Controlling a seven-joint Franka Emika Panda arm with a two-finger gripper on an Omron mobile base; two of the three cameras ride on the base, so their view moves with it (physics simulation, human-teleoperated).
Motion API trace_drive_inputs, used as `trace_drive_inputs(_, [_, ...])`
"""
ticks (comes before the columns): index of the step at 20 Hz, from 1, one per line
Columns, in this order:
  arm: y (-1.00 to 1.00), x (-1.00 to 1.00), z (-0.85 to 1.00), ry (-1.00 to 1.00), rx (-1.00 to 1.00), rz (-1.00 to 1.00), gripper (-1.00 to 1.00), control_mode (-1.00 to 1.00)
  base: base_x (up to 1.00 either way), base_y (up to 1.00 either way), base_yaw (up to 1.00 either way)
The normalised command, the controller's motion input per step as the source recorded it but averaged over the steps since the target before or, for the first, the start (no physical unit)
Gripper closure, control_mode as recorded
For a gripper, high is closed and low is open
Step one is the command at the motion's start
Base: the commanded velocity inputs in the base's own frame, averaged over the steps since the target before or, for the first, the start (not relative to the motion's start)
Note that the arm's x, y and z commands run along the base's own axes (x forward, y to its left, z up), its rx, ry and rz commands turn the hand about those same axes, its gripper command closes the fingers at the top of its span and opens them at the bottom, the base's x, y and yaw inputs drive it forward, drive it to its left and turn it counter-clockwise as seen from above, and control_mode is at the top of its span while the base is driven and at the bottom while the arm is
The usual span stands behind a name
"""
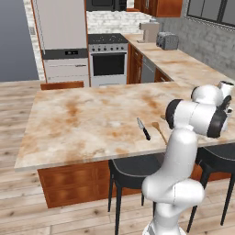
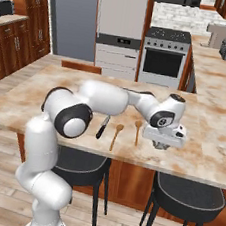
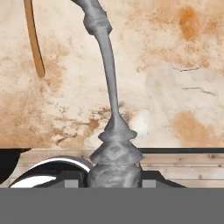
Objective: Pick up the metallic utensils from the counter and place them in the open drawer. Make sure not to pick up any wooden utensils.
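The robot's two-finger hand (image 2: 162, 143) sits low over the near right part of the beige, rust-marbled stone tabletop (image 1: 82, 119), just past the tabletop's near edge. In the hand view its dark fingertips (image 3: 72, 179) stand on either side of the broad ribbed end of a slim grey metal utensil (image 3: 109, 87), and the jaws appear closed on that end, though the pads themselves are mostly hidden at the bottom of the picture. The utensil's thin shaft runs away from the hand across the stone.

Left of the hand in the right base view lie two thin light-tan wooden spoons (image 2: 137, 131), side by side and slightly apart, their bowls pointing to the far side. Left of them again, partly behind the arm, lies the knife with a black handle and silver blade (image 2: 102, 126), flat on the stone and apart from the spoons. In the left base view the knife (image 1: 143, 129) lies just left of one wooden spoon.

Dark round stools (image 2: 187, 193) stand under the near edge. A steel oven (image 1: 108, 59) stands at the far wall. No readable writing or labels appear anywhere
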Motion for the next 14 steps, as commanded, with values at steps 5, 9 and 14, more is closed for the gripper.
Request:
trace_drive_inputs(5, [0.72, -0.81, 1.00, -0.06, -0.01, 0.00, 1.00, -1.00, 0.00, 0.00, 0.00])
trace_drive_inputs(9, [1.00, -0.64, 1.00, 0.00, -0.08, 0.01, 1.00, -1.00, 0.00, 0.00, 0.00])
trace_drive_inputs(14, [1.00, -0.52, 1.00, 0.00, -0.07, 0.02, 1.00, -1.00, 0.00, 0.00, 0.00])
